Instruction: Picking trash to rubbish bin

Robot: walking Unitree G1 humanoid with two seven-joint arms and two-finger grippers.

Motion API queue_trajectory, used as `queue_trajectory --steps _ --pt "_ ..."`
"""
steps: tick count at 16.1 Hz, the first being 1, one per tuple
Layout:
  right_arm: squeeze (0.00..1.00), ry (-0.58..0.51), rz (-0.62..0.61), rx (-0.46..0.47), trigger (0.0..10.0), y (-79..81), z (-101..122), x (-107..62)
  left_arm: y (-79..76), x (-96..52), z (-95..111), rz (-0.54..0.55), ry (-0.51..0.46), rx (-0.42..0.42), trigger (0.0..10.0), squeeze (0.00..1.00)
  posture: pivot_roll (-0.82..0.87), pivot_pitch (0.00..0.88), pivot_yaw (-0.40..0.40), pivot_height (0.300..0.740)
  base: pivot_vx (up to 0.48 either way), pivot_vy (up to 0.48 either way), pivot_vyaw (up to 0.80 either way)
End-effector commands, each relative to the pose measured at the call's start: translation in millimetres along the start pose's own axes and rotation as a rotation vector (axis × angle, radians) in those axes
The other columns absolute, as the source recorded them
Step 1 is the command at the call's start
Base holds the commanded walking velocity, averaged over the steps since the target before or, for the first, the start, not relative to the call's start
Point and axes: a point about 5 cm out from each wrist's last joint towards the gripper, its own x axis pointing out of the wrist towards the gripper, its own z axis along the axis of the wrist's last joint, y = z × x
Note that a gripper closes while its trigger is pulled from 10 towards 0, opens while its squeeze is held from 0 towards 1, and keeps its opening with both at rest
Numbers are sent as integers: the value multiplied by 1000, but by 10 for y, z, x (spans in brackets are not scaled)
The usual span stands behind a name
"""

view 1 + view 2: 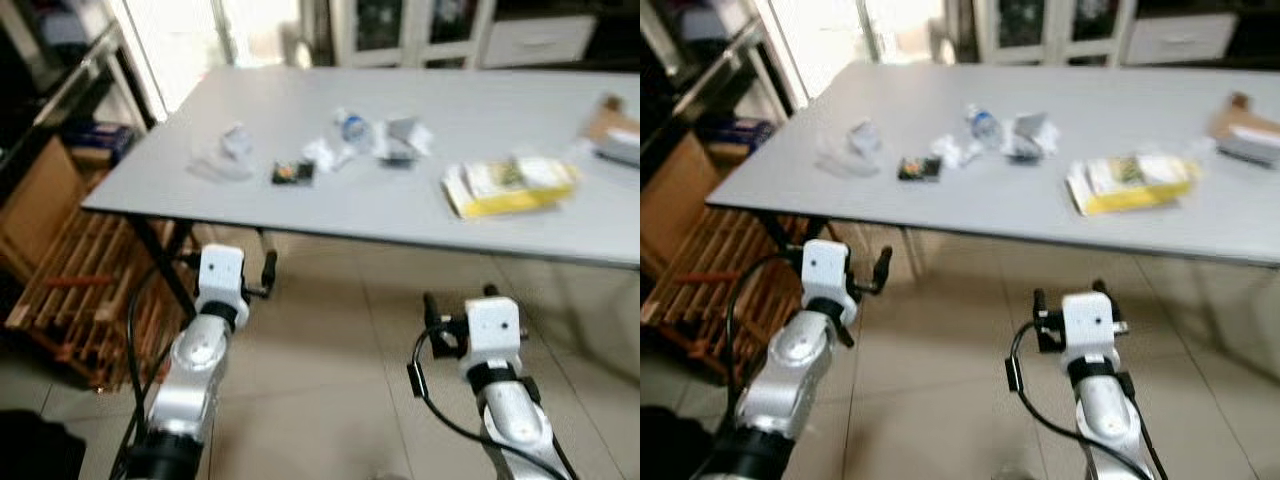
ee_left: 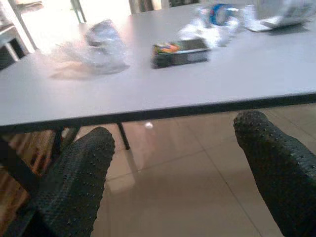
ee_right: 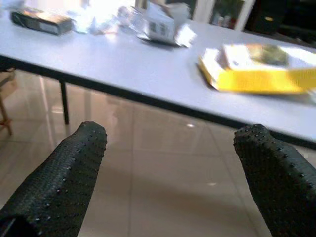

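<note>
Trash lies along the near part of a grey table (image 1: 330,215): a clear plastic wrap (image 1: 228,155), a small dark packet (image 1: 292,173), a crushed plastic bottle (image 1: 352,128), crumpled grey-white paper (image 1: 405,140) and a yellow package (image 1: 510,185). My left gripper (image 2: 175,131) is open below the table's front edge, facing the packet (image 2: 180,53) and wrap (image 2: 98,44). My right gripper (image 3: 173,132) is also open and empty, low in front of the table, facing the yellow package (image 3: 261,66). Both hold nothing and are well short of the trash.
A wooden slatted rack (image 1: 70,300) and a cardboard sheet (image 1: 35,205) stand at the left beside the table legs (image 1: 160,255). A brown box (image 1: 612,125) sits at the table's far right. White cabinets (image 1: 410,30) line the back. Tiled floor (image 1: 330,380) lies under me.
</note>
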Motion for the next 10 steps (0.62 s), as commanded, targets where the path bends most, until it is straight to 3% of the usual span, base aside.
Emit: queue_trajectory --steps 1,3,7,10 --pt "0 -16 17 14 10000 72 32 3 88 -14 13 16 -4 14 10000 0 -113 75 67 740 472 0 0" --pt "0 -14 16 16 10000 79 28 -5 82 -24 12 11 -3 15 10000 0 -113 75 68 740 463 0 0" --pt "0 -20 14 -1 10000 73 32 -14 33 -43 30 -15 -13 5 10000 0 -112 81 67 740 0 0 0" --pt "0 -59 -7 -37 10000 67 103 -33 -46 -18 268 -62 -102 26 10000 0 -107 85 74 740 0 0 0"
